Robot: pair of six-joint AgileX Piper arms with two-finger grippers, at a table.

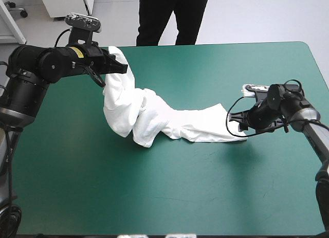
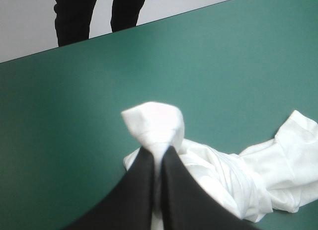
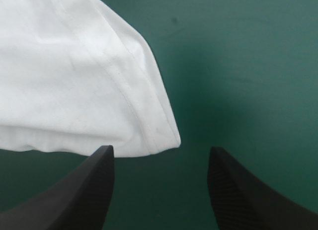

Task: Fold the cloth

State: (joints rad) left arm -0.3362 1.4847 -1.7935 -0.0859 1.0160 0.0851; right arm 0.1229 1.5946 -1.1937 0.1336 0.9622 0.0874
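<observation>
One teal-green table (image 1: 154,197) carries the whole scene. T-shirt (image 1: 154,114): a white, twisted length of cloth lying across the table's middle. Its long axis runs from the far left, where one end is raised, to the right, where the other end lies flat.

Left gripper (image 2: 158,151): fingers pinched on a bunched fold of the T-shirt and held clear above the table (the cloth hangs from it down to the heap).

Right gripper (image 3: 160,153): fingers wide apart, low over the table, holding nothing. The hem corner (image 3: 169,138) lies just ahead of the gap between them, somewhat toward one finger.

Judgement: no fold is made yet. The right gripper is much the nearer to the free end, so the coming move would likely be a short advance along the T-shirt's axis to take that corner.
</observation>
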